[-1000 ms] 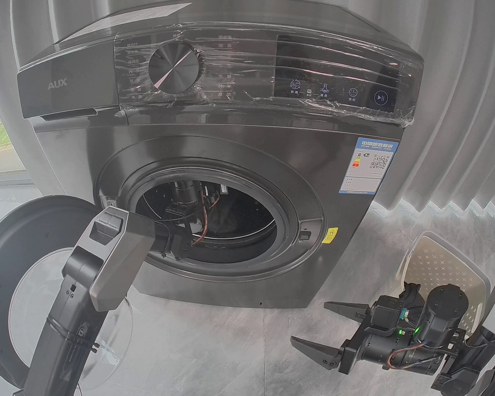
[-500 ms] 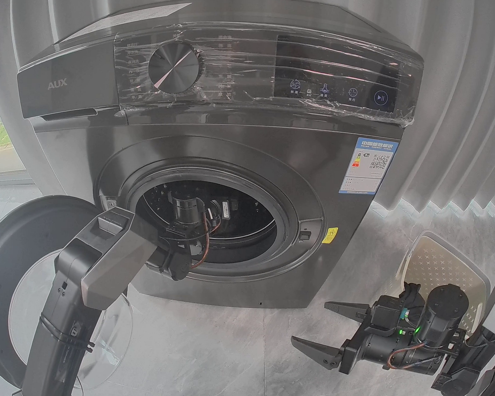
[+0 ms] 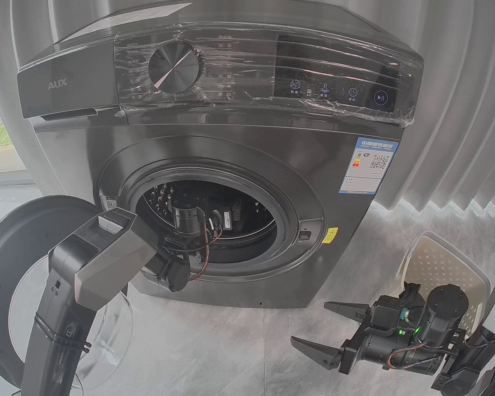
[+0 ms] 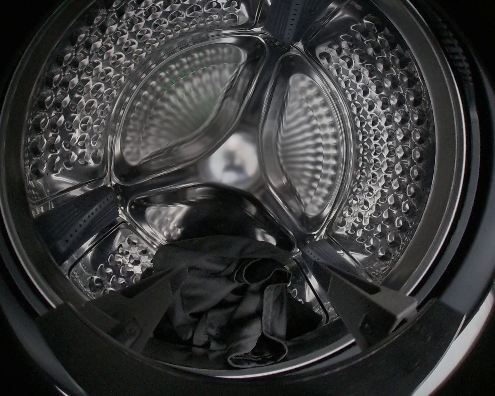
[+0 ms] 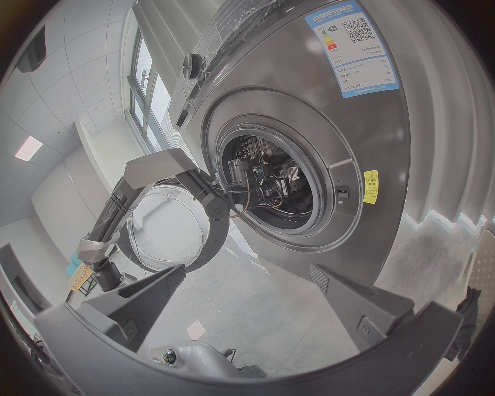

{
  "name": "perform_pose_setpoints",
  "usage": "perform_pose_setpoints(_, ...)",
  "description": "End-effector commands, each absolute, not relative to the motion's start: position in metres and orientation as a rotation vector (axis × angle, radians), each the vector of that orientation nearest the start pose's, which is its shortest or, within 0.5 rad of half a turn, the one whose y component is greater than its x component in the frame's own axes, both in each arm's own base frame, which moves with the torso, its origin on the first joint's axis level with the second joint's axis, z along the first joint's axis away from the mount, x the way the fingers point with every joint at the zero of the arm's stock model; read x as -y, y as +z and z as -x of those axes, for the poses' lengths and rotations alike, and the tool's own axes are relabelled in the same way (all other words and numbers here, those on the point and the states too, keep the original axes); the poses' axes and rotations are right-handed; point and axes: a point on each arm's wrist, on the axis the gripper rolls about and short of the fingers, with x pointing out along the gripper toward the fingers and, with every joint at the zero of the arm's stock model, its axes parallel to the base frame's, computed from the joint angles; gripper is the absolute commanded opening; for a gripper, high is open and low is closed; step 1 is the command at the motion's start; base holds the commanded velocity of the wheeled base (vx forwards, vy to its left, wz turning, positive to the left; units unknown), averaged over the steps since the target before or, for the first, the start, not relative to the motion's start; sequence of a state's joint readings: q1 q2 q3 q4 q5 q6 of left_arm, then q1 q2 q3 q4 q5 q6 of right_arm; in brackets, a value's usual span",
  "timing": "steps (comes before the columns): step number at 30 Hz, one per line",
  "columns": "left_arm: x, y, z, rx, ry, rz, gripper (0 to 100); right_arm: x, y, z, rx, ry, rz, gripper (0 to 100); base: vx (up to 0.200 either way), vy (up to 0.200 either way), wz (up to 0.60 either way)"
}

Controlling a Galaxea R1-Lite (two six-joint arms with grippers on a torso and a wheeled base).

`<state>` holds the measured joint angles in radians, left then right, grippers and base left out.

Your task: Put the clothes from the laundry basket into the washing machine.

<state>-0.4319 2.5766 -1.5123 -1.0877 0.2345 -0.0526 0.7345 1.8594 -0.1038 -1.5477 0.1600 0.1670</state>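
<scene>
My left end effector (image 4: 242,263) is spread wide and empty in the mouth of the washing machine (image 3: 333,220), facing the dark clothes (image 4: 227,309) heaped at the bottom of the drum. My right end effector (image 3: 310,323) hangs wide open and empty above the floor, beside the laundry basket (image 3: 444,265).

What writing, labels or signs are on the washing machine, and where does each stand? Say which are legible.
Brand mark, on the drawer front of the washing machine: short, light capitals, legible.
Programme names around the dial: too small to read.
Touch panel: the play-pause sign is clear; captions too small.
Blue label: coloured bars and a square code; print too small.
Yellow sticker: too small.
</scene>
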Motion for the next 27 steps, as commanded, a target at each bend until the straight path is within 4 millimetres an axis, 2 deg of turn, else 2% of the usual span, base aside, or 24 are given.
perform_pose_setpoints(1, 0.208, 0.046, -0.447, -0.005, -0.213, 0.050, 100, -0.155, 0.081, -0.166, -0.279, 0.871, -0.095, 100, 0.000, 0.000, 0.00)
perform_pose_setpoints(6, 0.210, 0.045, -0.428, -0.026, -0.237, 0.043, 100, -0.154, 0.082, -0.166, -0.276, 0.870, -0.096, 100, 0.000, 0.000, 0.00)
perform_pose_setpoints(13, 0.217, 0.040, -0.384, -0.089, -0.293, 0.026, 100, -0.153, 0.081, -0.165, -0.281, 0.869, -0.095, 100, 0.000, 0.000, 0.00)
perform_pose_setpoints(14, 0.217, 0.040, -0.384, -0.089, -0.293, 0.026, 100, -0.153, 0.081, -0.165, -0.281, 0.869, -0.095, 100, 0.000, 0.000, 0.00)
perform_pose_setpoints(15, 0.219, 0.036, -0.365, -0.119, -0.318, 0.013, 100, -0.153, 0.081, -0.165, -0.282, 0.868, -0.094, 100, 0.000, 0.000, 0.00)
perform_pose_setpoints(21, 0.212, 0.035, -0.311, -0.164, -0.376, -0.013, 100, -0.153, 0.081, -0.165, -0.280, 0.869, -0.094, 100, 0.000, 0.000, 0.00)
perform_pose_setpoints(25, 0.201, 0.047, -0.277, -0.149, -0.408, -0.007, 100, -0.154, 0.081, -0.165, -0.281, 0.871, -0.094, 100, 0.000, 0.000, 0.00)
perform_pose_setpoints(26, 0.200, 0.049, -0.274, -0.145, -0.411, -0.005, 100, -0.153, 0.081, -0.165, -0.280, 0.869, -0.094, 100, 0.000, 0.000, 0.00)
perform_pose_setpoints(27, 0.196, 0.058, -0.263, -0.113, -0.423, 0.011, 100, -0.154, 0.081, -0.165, -0.281, 0.871, -0.094, 100, 0.000, 0.000, 0.00)
